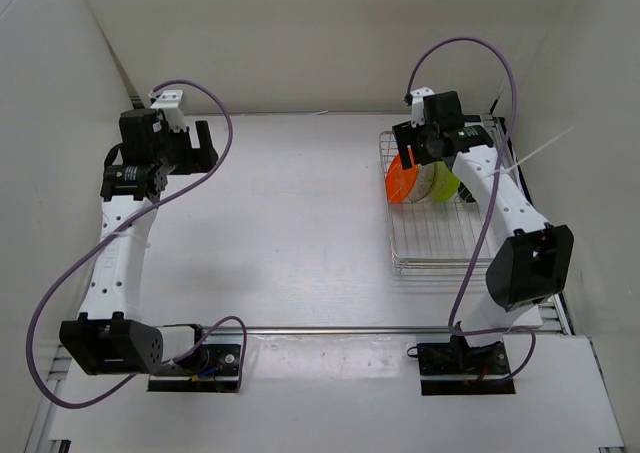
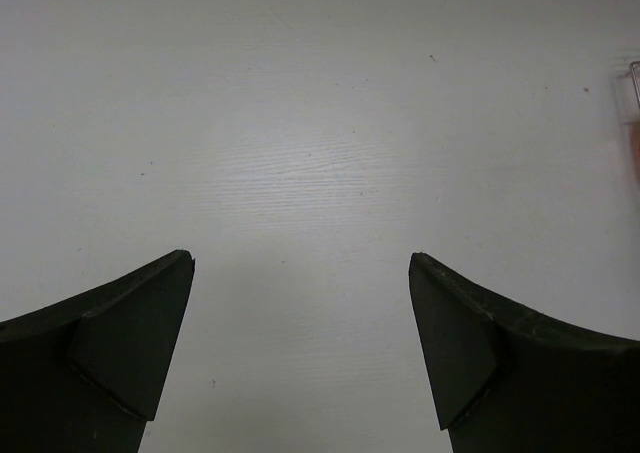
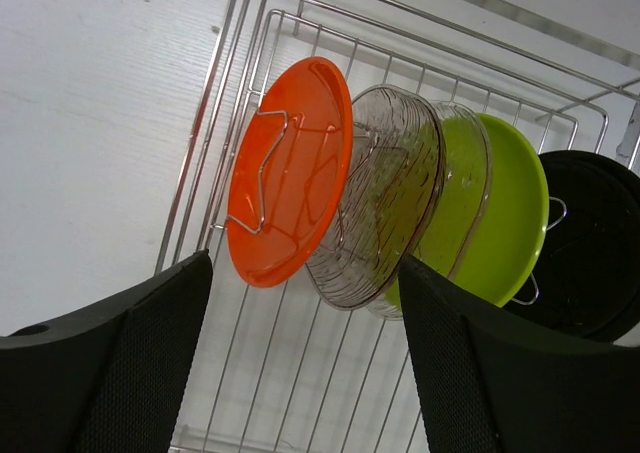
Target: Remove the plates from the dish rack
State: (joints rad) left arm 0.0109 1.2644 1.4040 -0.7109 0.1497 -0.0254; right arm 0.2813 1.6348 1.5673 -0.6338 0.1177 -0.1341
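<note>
At least 5 plates, orange (image 3: 290, 173), two clear (image 3: 390, 198), green (image 3: 512, 223) and black (image 3: 595, 248), stand on edge in the rack (image 1: 430, 245), whose wires keep them upright and separable; the right gripper (image 3: 305, 273), jaws spread, faces the orange one, probably the first to be removed, while the left gripper (image 2: 300, 263), also spread, waits over the table (image 2: 300, 123).

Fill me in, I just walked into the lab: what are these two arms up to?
The right gripper is open and poised at the dish rack, lined up on the row of plates. The orange plate, two clear plates, lime green plate and black plate all stand on edge in the rack; none is out yet. The left gripper hangs open over the table, holding nothing.
</note>
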